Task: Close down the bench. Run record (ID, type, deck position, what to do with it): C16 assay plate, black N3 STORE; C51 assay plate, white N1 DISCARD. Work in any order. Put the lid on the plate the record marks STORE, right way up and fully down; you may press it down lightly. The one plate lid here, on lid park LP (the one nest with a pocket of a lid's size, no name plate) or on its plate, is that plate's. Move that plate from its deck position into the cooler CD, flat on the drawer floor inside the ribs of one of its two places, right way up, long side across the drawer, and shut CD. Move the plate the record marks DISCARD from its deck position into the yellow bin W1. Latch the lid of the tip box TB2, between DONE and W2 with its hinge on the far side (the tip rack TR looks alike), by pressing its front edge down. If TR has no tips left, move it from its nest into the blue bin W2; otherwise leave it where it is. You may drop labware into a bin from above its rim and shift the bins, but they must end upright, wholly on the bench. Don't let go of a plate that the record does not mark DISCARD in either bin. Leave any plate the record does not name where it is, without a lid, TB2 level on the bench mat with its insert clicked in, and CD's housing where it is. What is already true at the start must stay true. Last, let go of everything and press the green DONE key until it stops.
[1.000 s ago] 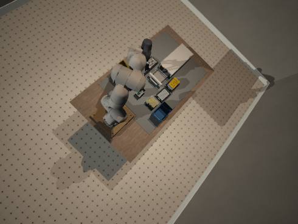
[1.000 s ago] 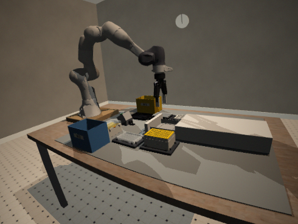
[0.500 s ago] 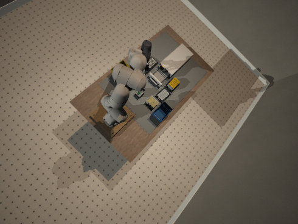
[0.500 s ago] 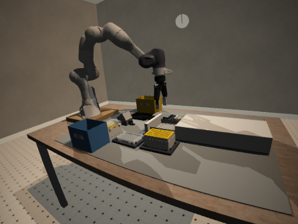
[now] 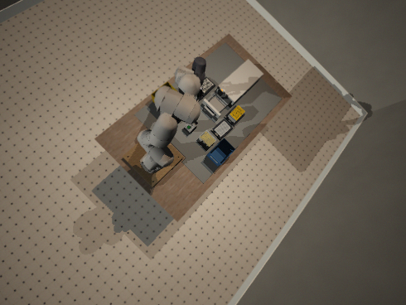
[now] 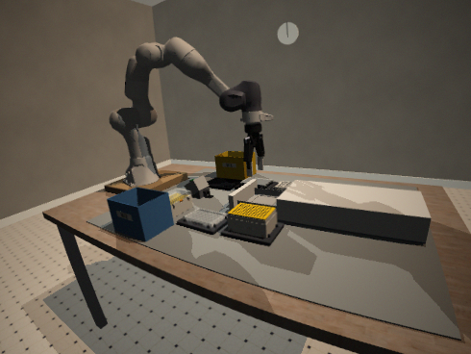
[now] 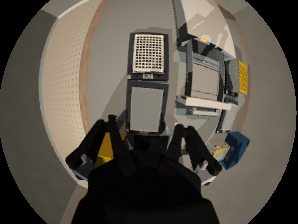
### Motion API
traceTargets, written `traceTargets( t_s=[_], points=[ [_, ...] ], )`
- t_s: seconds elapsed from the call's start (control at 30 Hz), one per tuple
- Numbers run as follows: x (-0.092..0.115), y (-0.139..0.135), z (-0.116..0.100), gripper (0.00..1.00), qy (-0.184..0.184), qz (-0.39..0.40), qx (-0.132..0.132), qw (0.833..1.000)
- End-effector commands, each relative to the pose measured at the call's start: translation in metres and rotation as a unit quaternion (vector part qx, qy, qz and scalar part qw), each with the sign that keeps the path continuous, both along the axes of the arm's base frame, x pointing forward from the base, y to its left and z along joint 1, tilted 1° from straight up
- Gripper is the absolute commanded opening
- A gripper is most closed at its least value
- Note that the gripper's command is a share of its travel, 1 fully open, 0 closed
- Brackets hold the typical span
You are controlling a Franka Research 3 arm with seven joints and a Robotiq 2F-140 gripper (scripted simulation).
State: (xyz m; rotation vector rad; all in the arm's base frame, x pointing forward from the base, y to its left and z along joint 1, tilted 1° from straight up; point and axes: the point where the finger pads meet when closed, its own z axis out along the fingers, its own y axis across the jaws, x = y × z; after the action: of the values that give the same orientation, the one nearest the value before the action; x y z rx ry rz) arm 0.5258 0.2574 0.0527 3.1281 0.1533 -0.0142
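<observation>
Directly below the pincer, jaws apart and empty, lies the grey lid, long axis pointing away toward the white plate.

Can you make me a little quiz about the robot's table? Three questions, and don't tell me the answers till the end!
1. True or false: the gripper is carrying a plate right now.
2. What colour is the bin at the near corner of the grey mat in the exterior view?
A) red B) blue C) green
3. Fill in the missing word: the box standing in front of the long white cooler has a ______ top.

Key:
1. False. Its fingers stand apart in the air with nothing between them.
2. B, blue.
3. Yellow.
</observation>
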Motion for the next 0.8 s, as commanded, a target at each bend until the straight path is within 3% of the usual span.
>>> traceTargets(
  t_s=[0.0, 0.77],
  points=[
    [0.001, 0.001, -0.006, 0.66, -0.002, -0.003, 0.001, 1.0],
    [0.0, 0.001, -0.032, 0.66, -0.002, -0.003, 0.001, 1.0]
  ],
)
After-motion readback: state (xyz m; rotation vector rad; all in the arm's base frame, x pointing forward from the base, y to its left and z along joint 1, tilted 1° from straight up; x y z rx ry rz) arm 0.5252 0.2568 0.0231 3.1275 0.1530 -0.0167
